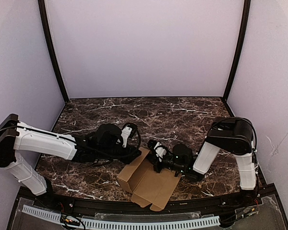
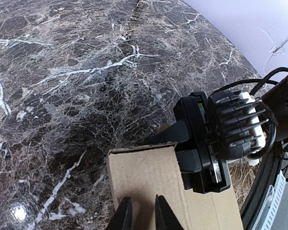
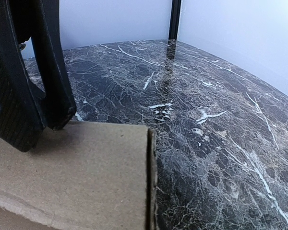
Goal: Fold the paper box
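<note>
Creasing a side panel looks like the step: the paper box [image 1: 146, 184], half-formed, sits at the table [image 1: 192, 112] front between both arms. On a flap edge the right end effector [image 3: 43, 136] is pinched together; the left end effector [image 2: 139, 215] hovers nearly closed over cardboard, grip unclear. Next: a firm inward fold. Dark marble, lilac walls [image 1: 144, 48].

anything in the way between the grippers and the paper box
Nothing visible. The right gripper is shut on a raised panel of the paper box, and the left gripper has its fingertips right at the cardboard, with no other object between.
</note>
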Robot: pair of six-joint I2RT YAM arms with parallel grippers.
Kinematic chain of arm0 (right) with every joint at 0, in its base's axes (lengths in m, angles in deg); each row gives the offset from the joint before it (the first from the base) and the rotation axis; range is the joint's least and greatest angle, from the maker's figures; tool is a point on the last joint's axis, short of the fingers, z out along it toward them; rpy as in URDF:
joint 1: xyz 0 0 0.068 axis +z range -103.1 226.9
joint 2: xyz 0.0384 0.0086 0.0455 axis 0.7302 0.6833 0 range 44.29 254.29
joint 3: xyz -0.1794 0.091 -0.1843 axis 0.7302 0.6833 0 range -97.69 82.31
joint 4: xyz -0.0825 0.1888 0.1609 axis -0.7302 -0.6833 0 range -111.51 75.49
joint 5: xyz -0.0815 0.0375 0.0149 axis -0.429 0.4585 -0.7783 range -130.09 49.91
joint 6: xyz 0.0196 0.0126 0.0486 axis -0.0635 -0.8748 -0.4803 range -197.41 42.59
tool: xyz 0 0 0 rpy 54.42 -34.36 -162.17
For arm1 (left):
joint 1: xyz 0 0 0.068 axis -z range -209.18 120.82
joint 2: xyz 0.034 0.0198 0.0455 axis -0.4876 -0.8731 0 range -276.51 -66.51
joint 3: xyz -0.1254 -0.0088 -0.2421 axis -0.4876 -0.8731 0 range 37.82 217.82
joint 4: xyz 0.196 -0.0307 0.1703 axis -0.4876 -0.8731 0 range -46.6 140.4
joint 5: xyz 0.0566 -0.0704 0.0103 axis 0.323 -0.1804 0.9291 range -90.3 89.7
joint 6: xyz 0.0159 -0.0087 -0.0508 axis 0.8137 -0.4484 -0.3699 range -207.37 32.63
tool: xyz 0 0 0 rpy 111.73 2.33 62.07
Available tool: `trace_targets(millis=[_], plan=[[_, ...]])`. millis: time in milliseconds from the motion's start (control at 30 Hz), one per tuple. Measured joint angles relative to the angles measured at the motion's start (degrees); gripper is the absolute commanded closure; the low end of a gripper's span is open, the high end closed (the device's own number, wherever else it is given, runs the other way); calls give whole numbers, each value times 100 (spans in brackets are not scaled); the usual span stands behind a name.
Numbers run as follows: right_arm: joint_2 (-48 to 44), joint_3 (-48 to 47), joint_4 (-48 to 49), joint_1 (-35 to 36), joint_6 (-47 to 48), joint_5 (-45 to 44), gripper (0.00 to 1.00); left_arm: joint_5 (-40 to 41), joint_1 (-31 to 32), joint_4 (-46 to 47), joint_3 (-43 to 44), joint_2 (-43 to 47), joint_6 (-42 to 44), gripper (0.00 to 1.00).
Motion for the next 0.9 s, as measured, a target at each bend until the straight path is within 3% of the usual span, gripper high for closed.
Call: trace_targets(millis=[267, 367, 667, 833, 900], plan=[[0, 0, 4, 42, 0, -46, 100, 48, 28, -245, 79, 103, 28, 58], [0, 0, 39, 52, 4, -70, 92, 160, 28, -546, 79, 197, 57, 52], [0, 2, 52, 101, 111, -136, 80, 450, 26, -992, 79, 297, 109, 46], [-2, 11, 55, 105, 157, -223, 82, 446, 26, -990, 79, 295, 109, 46], [-2, 13, 55, 105, 173, -258, 100, 442, 26, -988, 79, 293, 109, 45]])
